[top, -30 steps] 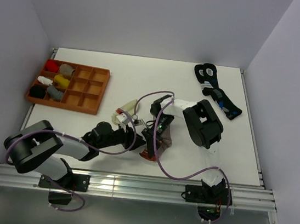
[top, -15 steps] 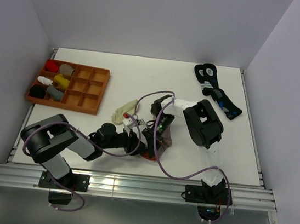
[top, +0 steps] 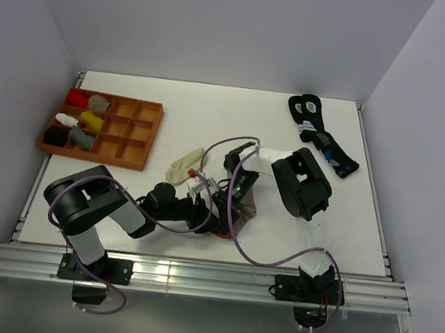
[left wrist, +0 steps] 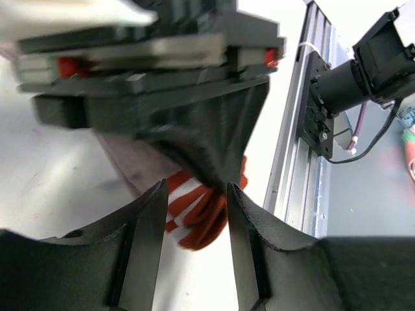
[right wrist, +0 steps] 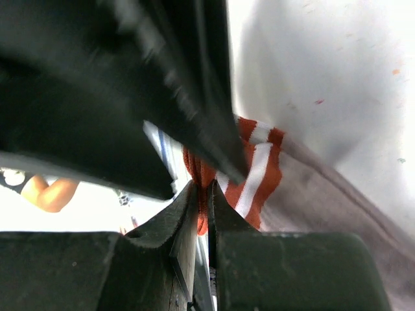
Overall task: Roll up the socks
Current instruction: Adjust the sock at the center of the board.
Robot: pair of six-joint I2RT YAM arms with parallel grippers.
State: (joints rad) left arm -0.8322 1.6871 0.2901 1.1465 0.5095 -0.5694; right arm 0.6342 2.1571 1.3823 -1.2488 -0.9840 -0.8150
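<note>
Our left gripper [left wrist: 198, 188], near-right of the cream sock [top: 181, 167], stands half open, its fingers [left wrist: 146, 220] framing the striped cuff [left wrist: 194, 217] of the taupe sock [right wrist: 331, 194] near the middle of the table's front edge. Just right, our right gripper [right wrist: 202, 210] pinches that cuff tight. We see a white table [top: 321, 229] and pale walls [top: 225, 19].

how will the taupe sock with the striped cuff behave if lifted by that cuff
Likely floppy: the taupe sock creases and bunches where the right gripper pinches its striped cuff, so the rest should dangle. Probably light and not slippery, being soft knit; pushed, it would rumple rather than slide whole.
</note>
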